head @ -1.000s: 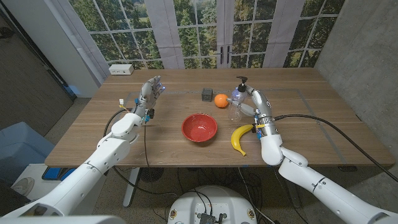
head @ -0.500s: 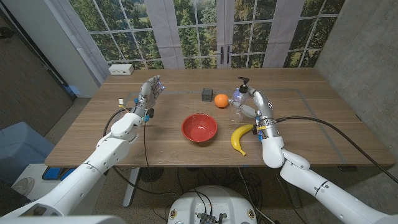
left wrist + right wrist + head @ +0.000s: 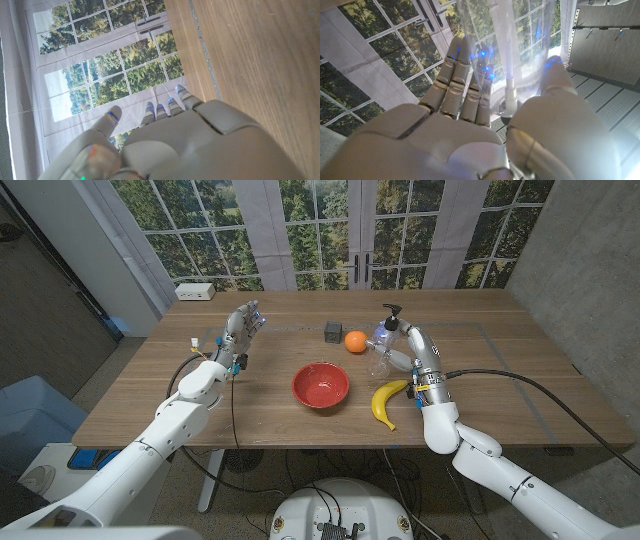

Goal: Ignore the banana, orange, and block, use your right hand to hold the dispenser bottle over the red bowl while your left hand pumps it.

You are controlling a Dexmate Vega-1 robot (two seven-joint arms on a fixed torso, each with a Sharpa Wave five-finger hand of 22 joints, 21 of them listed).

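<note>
My right hand (image 3: 402, 352) grasps the bottle (image 3: 382, 346), fingers on one side and thumb on the other; in the right wrist view my fingers (image 3: 465, 80) and thumb wrap the clear body (image 3: 520, 45), with its inner tube running straight up past my palm. The bottle stands upright in my grip, its black pump head just above my fingertips. I cannot tell whether its base touches the table (image 3: 500, 370).

Just beside the bottle, on the side away from my palm, sits the orange (image 3: 355, 341), and just beyond that the block (image 3: 333, 331). The banana (image 3: 385, 401) lies near my wrist, towards my body. The bowl (image 3: 320, 386) stands further inward from my right hand, between my two arms, apart from the bottle and not beneath it.

My left hand (image 3: 243, 324) is well apart on the far side of the bowl, released and holding nothing, fingers (image 3: 167, 107) straight and slightly spread, the table's wood beside them.
</note>
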